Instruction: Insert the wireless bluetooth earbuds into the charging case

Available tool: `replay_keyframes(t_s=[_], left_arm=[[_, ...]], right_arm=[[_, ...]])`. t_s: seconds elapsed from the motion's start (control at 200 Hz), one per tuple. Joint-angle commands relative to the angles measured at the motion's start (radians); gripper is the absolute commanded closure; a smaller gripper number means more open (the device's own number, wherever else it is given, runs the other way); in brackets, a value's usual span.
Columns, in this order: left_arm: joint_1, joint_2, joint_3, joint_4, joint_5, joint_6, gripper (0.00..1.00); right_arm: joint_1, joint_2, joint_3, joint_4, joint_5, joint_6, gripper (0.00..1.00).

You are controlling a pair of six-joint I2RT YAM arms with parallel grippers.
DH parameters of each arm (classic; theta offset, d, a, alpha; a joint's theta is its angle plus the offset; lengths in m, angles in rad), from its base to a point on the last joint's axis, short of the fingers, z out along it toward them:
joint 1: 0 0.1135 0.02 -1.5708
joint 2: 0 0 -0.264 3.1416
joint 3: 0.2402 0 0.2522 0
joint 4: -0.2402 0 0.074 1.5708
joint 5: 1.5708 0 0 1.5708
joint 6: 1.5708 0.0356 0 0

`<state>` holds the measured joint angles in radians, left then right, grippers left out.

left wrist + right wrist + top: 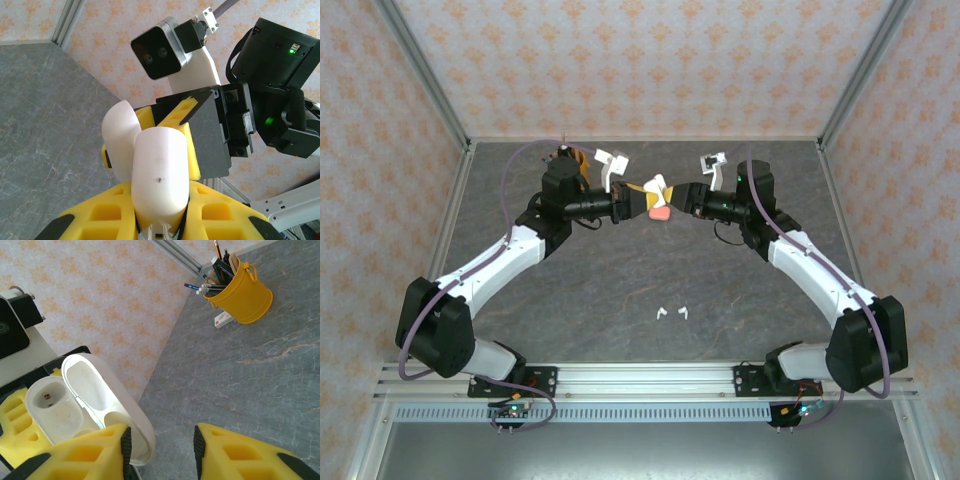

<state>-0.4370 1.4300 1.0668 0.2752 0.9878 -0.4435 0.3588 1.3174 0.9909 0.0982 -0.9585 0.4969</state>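
Right wrist: open white charging case (90, 385)

Yellow cup (246, 295) (full of pens (220, 265))

Grey marbled table (620, 290): two white earbuds (660, 314) near the front, a yellow pen pot (245, 295) far back, perhaps a pink case (660, 212) mid-table.

Illumination is bright, even and diffuse in all three views. Shadows on the grey table (620, 280) are faint and soft-edged. The close white case (160, 170) renders bright, its surface speck sharp.
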Motion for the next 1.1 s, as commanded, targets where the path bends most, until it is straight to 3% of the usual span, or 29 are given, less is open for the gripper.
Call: replay_keyframes(t_s=[0.0,0.335,0.48,0.746,0.896,1.091], left_arm=[[-0.009,0.012,0.045,0.021,0.015,0.013,0.87],[-0.017,0.026,0.049,0.029,0.014,0.008,0.87],[-0.019,0.033,0.052,0.016,-0.001,0.009,0.82],[-0.016,0.041,0.066,-0.044,-0.076,0.03,0.52],[0.004,0.028,0.082,-0.092,-0.109,0.049,0.27],[0.081,-0.01,0.18,-0.312,-0.111,0.165,0.09]], right_arm=[[-0.004,0.009,0.025,0.049,-0.029,0.001,0.63],[-0.004,0.017,0.034,0.052,-0.035,0.003,0.83],[-0.004,0.02,0.041,0.039,-0.016,-0.001,0.9],[-0.003,0.023,0.072,-0.031,0.035,-0.03,0.99],[-0.004,0.027,0.117,-0.131,0.088,-0.081,1.0],[-0.004,0.077,0.22,-0.277,0.134,-0.197,1.0]])
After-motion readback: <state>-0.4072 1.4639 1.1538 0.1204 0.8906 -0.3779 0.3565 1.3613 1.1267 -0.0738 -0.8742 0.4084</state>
